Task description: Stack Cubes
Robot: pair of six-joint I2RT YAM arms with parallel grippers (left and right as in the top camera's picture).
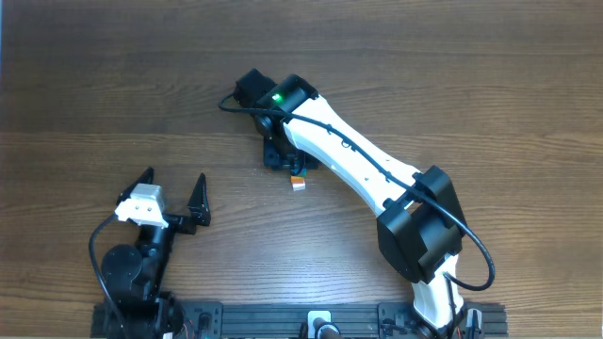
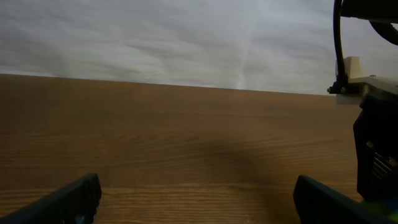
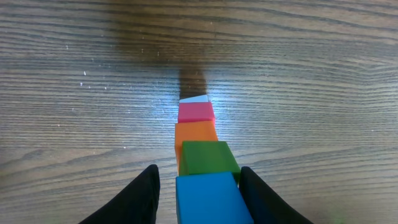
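Over the wooden counter [image 1: 94, 75] the right arm [image 1: 349, 160] stretches long toward the middle. The left arm [image 1: 137, 259] is folded near its base, with the left pincer [image 1: 171, 191] spread wide. The right pincer [image 3: 198, 170] is spread at both sides of the blue cube [image 3: 208, 199], which tops the stack [image 3: 196, 134] of green, orange, pink and white.

This looks like a robotics lab: a wood-grain desk [image 1: 85, 75], the left arm [image 1: 141, 259] and right arm [image 1: 349, 160] mounted on a black rail [image 1: 273, 313] along its near edge, and a plain grey wall [image 2: 155, 37] behind.
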